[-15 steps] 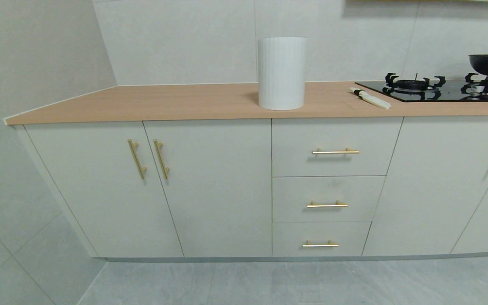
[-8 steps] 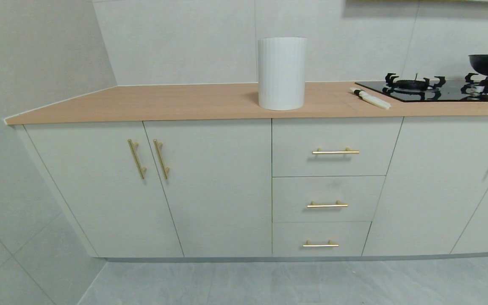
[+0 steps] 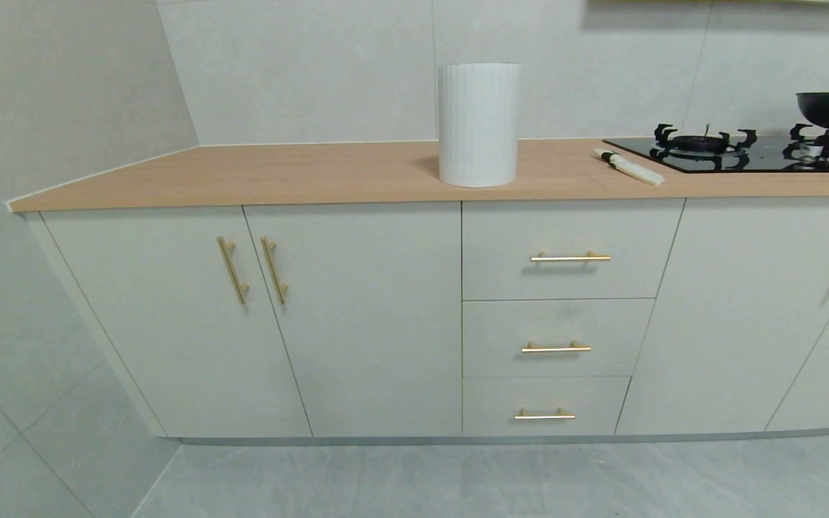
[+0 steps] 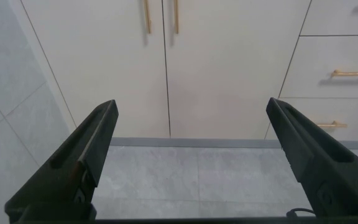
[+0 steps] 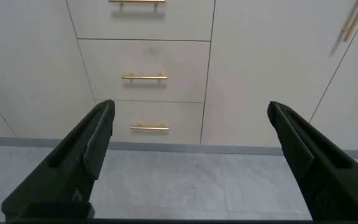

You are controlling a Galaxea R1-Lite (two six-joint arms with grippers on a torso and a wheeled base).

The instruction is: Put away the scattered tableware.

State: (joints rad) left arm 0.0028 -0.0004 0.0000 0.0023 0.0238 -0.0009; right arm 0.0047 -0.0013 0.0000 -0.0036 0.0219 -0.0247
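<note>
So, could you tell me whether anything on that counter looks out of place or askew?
Only one thing: a pale utensil lies flat and slanted on the wooden countertop beside the black hob, apart from the upright white ribbed holder. Nothing looks spilled or damaged, and the drawers are shut.

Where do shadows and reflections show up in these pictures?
Head view: the top drawer handle throws a soft shadow just below itself, and the black hob mirrors its burner grates. Right wrist view: the open right tool looks dark against the pale cabinet.
</note>
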